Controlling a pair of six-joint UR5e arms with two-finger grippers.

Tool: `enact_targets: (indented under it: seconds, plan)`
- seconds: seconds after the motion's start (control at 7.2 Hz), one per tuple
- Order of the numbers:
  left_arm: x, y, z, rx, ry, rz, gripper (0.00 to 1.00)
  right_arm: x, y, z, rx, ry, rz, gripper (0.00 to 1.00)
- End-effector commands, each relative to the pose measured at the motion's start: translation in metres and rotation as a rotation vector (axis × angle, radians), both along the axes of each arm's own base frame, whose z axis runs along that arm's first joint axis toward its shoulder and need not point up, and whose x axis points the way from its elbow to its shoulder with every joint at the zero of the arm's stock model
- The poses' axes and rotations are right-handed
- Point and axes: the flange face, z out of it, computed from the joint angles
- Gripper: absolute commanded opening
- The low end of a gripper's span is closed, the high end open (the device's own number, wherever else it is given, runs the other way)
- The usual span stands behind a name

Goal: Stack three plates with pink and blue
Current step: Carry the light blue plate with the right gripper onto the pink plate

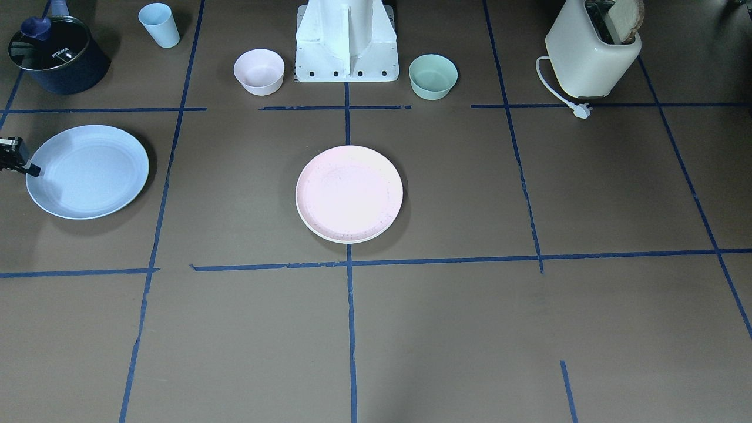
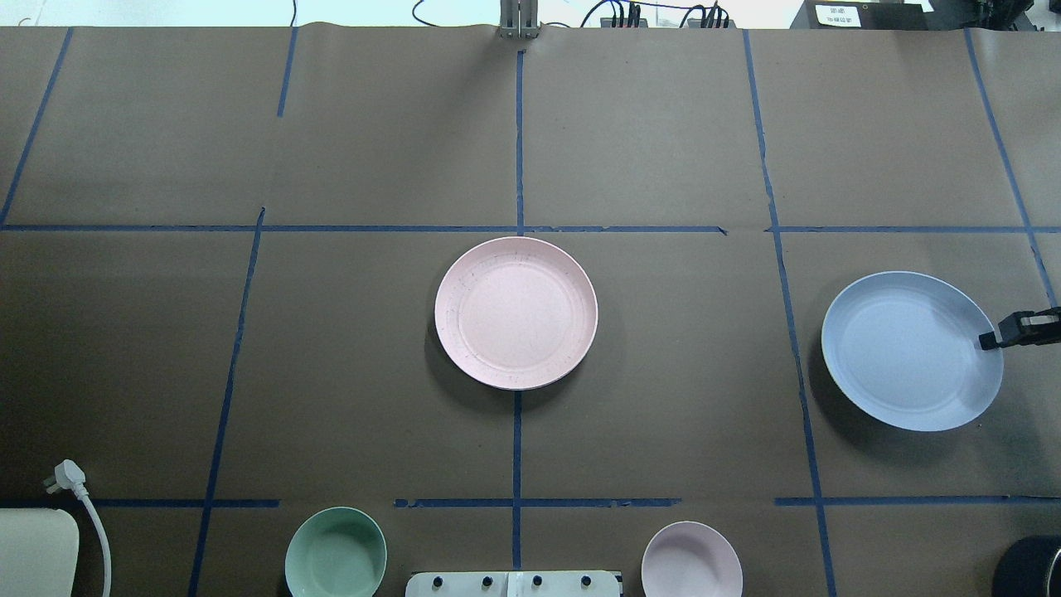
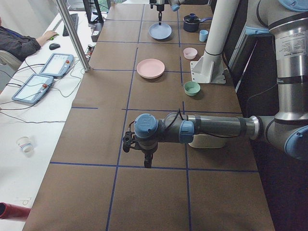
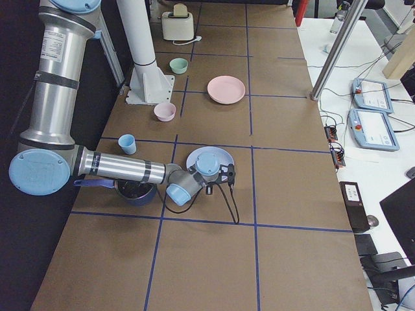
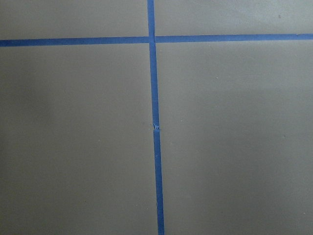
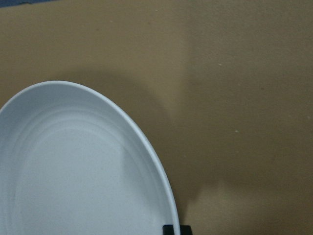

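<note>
- Right end effector point(image 2: 988, 341): my fingers were pinched together on the outer rim of the blue plate point(image 2: 908, 352), one above the lip and one below, as the right wrist view suggested. I judged this a closed grip on the rim alone.
- Blue plate: it sat at my right end of the surface point(image 2: 663, 373), with a broad offset shadow beneath it. I read it as raised and slightly tilted, not lying flat.
- Step in hand: carrying the blue plate to the stack. Held by one edge, the far side would tend to droop. A firm pinch, a slow sweep and enough height to clear the stack's rim seemed called for.
- Pink plate point(image 2: 515, 313): it lay at the centre of the surface, well apart from the blue one. A cream plate point(image 1: 322, 234) showed as a pale rim under it in the front view.
- Placement: I judged it best to centre the blue plate over the pink one, level it, lower it until the rims nested, and only then part my fingers.
- Left end effector point(image 3: 147, 162): it hung over bare surface, well apart from every plate. Whether its fingers were apart or together I could not tell.
</note>
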Motion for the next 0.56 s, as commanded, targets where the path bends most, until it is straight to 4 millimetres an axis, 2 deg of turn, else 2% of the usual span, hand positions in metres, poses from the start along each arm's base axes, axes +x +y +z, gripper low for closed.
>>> enact_targets:
  seconds: [0.0,0.14,0.42]
  plan:
    - [0.000,0.000,-0.001,-0.004,0.003,-0.004,1.00,-0.032,-0.052,-0.103,-0.051,-0.119,0.087,0.00]
    - [0.000,0.000,-0.001,-0.008,0.003,-0.007,1.00,-0.082,-0.072,-0.156,-0.072,-0.172,0.074,0.00]
    - [0.000,-0.001,-0.002,-0.008,0.005,-0.008,1.00,-0.201,-0.091,-0.253,-0.091,-0.164,0.082,0.00]
